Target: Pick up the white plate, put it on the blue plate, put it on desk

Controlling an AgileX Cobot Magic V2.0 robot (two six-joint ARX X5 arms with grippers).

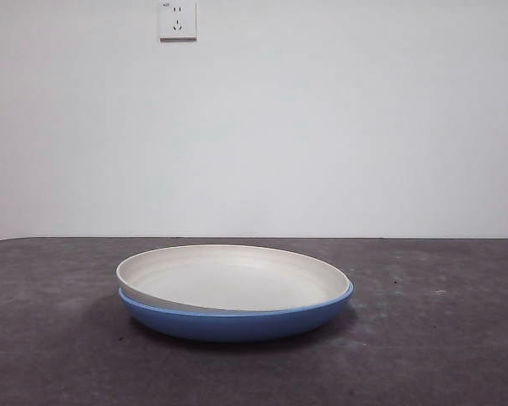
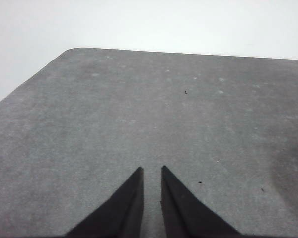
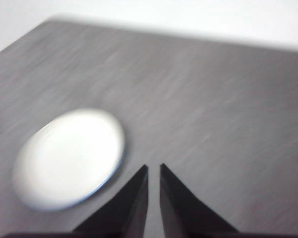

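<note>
The white plate (image 1: 229, 277) lies inside the blue plate (image 1: 237, 323), a little tilted, at the middle of the desk (image 1: 440, 338). In the blurred right wrist view the white plate (image 3: 69, 157) shows with a thin blue rim (image 3: 111, 177) under it. My right gripper (image 3: 153, 168) hangs above the desk beside the stacked plates, apart from them, jaws nearly together with nothing between. My left gripper (image 2: 152, 170) is over bare desk (image 2: 139, 109), jaws nearly together and empty. Neither arm shows in the front view.
A white wall with a socket (image 1: 177, 19) stands behind the desk. The desk's rounded far corner (image 2: 72, 50) shows in the left wrist view.
</note>
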